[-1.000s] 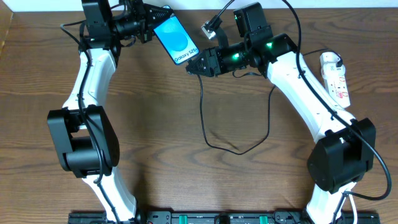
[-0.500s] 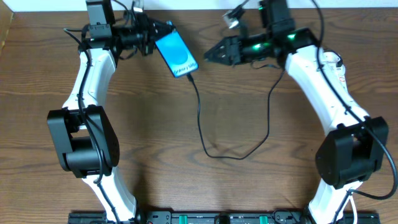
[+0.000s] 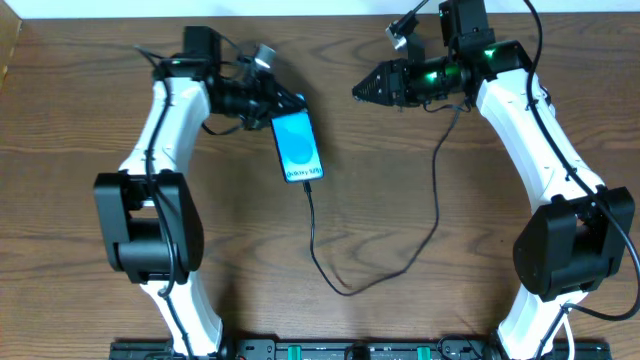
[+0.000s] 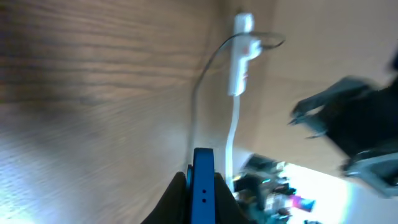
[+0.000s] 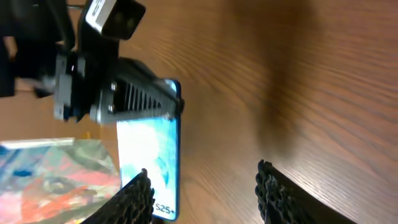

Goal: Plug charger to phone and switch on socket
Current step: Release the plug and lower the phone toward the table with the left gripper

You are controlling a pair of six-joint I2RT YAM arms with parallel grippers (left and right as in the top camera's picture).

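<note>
1. Phone is upper-centre in the overhead frame, screen up, blue w/ dark lettering. The left gripper is clenched on its top end (the left wrist view shows the phone edge-on, pinched btwn both fingers). Can't tell if it rests on the table or hangs just above.
2. Next, the charger: it leaves the phone's bottom edge, loops down to lower-centre, then climbs right of centre toward the right arm. Looks plugged in, tho the tip is too small to be sure.
3. Right gripper is above and right of the phone, jaws spread wide, nothing in them. Its fingers show at the bottom of the right wrist view w/ bare wood btwn.
4. As for the socket, it's only a blurred white strip, upper-middle of the left wrist view. Can't pick it out in the overhead.
5. Step in hand, I'd say: lay the phone flat and let go. Lower it w/o tugging, keep the loop slack, and release only once the phone lies flat.
6. Then the switch: right arm seems the free one. Pinch jaws together first for one firm tip, and press straight down, else the light strip may slide.
</note>
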